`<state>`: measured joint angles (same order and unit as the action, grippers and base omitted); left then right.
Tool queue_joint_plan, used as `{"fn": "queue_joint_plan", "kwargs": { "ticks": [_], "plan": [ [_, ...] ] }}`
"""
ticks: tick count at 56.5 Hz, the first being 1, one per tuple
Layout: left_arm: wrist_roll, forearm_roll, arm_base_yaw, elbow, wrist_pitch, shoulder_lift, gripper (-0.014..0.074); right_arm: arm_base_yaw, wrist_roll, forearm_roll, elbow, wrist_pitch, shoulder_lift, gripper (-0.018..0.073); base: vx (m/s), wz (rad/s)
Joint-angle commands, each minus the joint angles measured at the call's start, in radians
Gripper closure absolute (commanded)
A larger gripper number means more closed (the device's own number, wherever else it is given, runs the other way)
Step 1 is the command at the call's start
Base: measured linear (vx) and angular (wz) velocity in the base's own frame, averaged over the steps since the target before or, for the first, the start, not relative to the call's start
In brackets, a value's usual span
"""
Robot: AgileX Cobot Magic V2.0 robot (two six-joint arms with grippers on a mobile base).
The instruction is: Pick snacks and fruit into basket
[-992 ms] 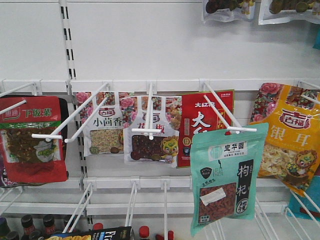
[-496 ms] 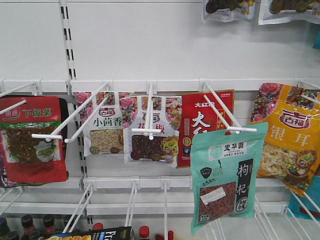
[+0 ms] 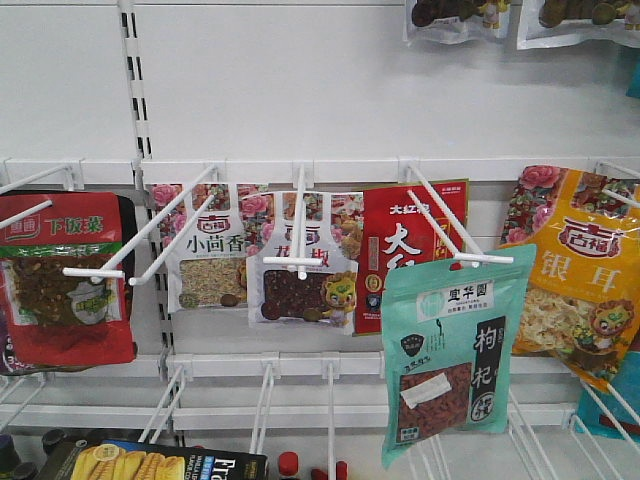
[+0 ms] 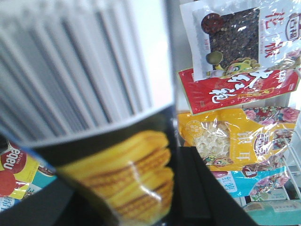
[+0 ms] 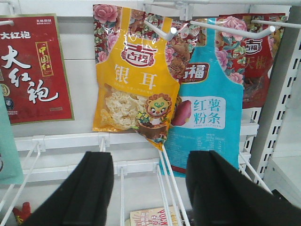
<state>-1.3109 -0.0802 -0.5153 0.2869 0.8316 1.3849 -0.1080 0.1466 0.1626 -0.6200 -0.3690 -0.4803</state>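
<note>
Leftward and up a little since a moment ago goes the black snack box [image 3: 150, 465], low under the hanging packets [image 3: 300, 265], clamped in the left hand [image 4: 122, 207], right hand [image 5: 148, 188] apart and empty; next, I judge, comes carrying it to the unseen basket.

front cam, mid rail, i count 7 hanging pkts: 2 red, i.e. left red pkt [image 3: 65, 290] & centre red pkt [image 3: 400, 270]; 2 white, i.e. left white pkt [image 3: 208, 260] & right white pkt [image 3: 300, 275]; 1 teal pkt [image 3: 450, 360]; 1 yellow pkt [image 3: 570, 280]; 1 blue pkt [image 3: 625, 405], cut off. top edge: 2 top pkts [image 3: 450, 20], partly in frame. bottom: 1 black snack box [image 3: 150, 465], at least 2 red caps [image 3: 288, 462]; dark caps too cut off to count. my r wrist cam adds 1 dark red pkt [image 5: 263, 61]. my l wrist cam adds 1 red-yellow pkt [image 4: 14, 165], low left.
</note>
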Motion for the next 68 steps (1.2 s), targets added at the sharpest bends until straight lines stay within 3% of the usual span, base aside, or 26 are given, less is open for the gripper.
{"fn": "queue_joint_plan", "kwargs": {
  "ticks": [1,7,14,20,34,39,48,60,68],
  "plan": [
    [0.034,0.0,-0.005,0.022,0.075,-0.062,0.0451,-0.006,-0.008,0.014,-0.03,0.078,-0.009,0.0151,0.0,0.0],
    [0.154,-0.022,-0.005,0.022,0.061,-0.124,0.0506,-0.006,-0.008,0.014,-0.03,0.078,-0.009,0.0151,0.0,0.0],
    [0.429,-0.079,0.01,0.022,0.035,-0.217,0.0561,-0.006,-0.008,0.014,-0.03,0.078,-0.009,0.0151,0.0,0.0],
    [0.578,-0.079,0.049,0.023,-0.02,-0.309,0.0585,-0.006,-0.008,0.014,-0.03,0.078,-0.009,0.0151,0.0,0.0],
    [0.977,-0.027,0.201,0.023,-0.378,-0.587,0.0589,-0.006,-0.008,0.014,-0.03,0.078,-0.009,0.0151,0.0,0.0],
    [1.075,0.004,0.249,0.023,-0.526,-0.679,0.0589,-0.006,-0.008,0.014,-0.03,0.078,-0.009,0.0151,0.0,0.0],
    [1.178,0.093,0.314,0.023,-0.72,-0.832,0.0589,-0.006,-0.008,0.014,-0.03,0.078,-0.009,0.0151,0.0,0.0],
    [1.178,0.251,0.359,0.064,-0.958,-1.007,0.0588,-0.006,-0.008,0.014,-0.03,0.078,-0.009,0.0151,0.0,0.0],
    [1.177,0.268,0.359,0.092,-0.99,-1.06,0.0586,-0.006,-0.008,0.014,-0.03,0.078,-0.009,0.0151,0.0,0.0]
  ]
}}
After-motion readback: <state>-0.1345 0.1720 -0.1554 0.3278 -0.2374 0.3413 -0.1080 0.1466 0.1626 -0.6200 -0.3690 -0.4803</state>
